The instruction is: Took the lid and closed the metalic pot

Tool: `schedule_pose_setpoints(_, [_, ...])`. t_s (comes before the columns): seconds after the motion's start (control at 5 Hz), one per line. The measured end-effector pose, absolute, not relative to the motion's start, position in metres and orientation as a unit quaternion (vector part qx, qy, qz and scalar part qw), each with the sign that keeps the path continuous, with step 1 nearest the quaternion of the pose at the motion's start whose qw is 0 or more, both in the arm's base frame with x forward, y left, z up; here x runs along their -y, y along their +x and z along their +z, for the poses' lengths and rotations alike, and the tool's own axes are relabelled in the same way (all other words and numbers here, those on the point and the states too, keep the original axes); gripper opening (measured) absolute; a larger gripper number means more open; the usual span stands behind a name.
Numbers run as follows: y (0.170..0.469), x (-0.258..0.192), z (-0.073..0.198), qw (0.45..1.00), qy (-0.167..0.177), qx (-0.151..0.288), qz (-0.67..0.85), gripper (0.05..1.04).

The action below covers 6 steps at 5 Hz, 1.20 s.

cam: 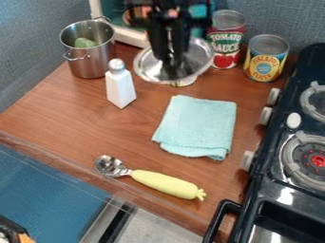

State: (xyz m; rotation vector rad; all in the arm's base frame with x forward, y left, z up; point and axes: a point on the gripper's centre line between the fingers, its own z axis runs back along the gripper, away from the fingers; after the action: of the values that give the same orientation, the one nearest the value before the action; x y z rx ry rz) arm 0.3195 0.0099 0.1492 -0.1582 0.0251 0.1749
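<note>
Black gripper (171,65) hung at the upper middle over the wooden counter (60,116), at the centre of the silvery lid (198,58); metal pot (89,65) stood upright and uncovered at upper left, a green item (84,43) inside. White shaker (120,88) was upright between pot and lid, with a red-labelled can (226,43) and a yellow-labelled can (264,62) standing to the lid's right in view. Folded pale-blue cloth (198,126) lay mid-counter, yellow-handled spoon (162,183) nearer the front edge, dark stove (276,178) along the right.
</note>
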Motion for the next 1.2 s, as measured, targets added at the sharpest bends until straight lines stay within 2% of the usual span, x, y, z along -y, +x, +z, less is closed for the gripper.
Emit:
schedule_pose_setpoints(0.2, [0.333,-0.051,0.151,0.989,-0.078,-0.009,0.128,0.28])
schedule_pose_setpoints(0.4, [0.349,-0.075,0.144,0.986,-0.08,-0.017,0.147,0.28])
schedule_pose_setpoints(0.8, [0.374,-0.134,0.147,0.975,-0.08,-0.013,0.209,0.28])
schedule_pose_setpoints(1.2, [0.383,-0.178,0.146,0.963,-0.083,-0.021,0.255,0.28])
